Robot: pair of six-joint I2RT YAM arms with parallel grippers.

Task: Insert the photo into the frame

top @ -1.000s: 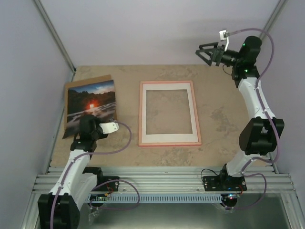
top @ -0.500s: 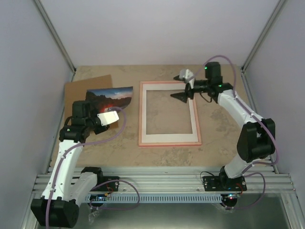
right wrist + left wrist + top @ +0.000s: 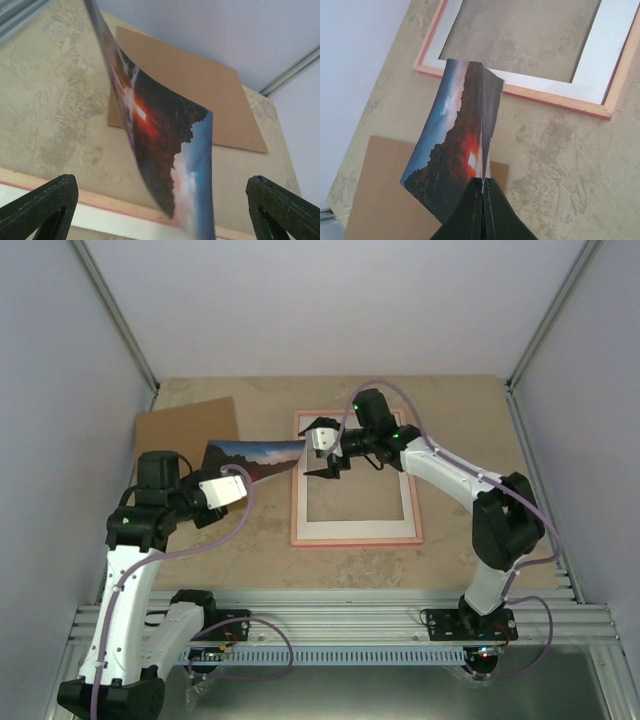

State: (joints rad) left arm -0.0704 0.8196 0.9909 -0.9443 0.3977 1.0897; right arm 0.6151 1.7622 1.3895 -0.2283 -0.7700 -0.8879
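Note:
The photo (image 3: 258, 456), a dark landscape with a red-orange glow, hangs in the air, bent, between the brown backing board and the pink frame (image 3: 412, 502). My left gripper (image 3: 212, 474) is shut on its near edge; in the left wrist view the fingers (image 3: 484, 184) pinch the photo (image 3: 450, 150), which reaches toward the frame's corner (image 3: 530, 93). My right gripper (image 3: 319, 450) is open over the frame's upper left part, facing the photo's free edge. In the right wrist view the photo (image 3: 165, 145) hangs between the spread fingertips (image 3: 47, 200), not touched. The frame lies flat and empty.
The brown backing board (image 3: 183, 426) lies flat at the back left, also in the left wrist view (image 3: 375, 205) and the right wrist view (image 3: 200, 85). Grey walls close in the back and both sides. The frame's rim (image 3: 75, 200) runs under the right gripper.
My left gripper has lifted the photo off the backing board and swung its free end right toward the frame. My right arm has swung down from the back right to the frame's upper left.

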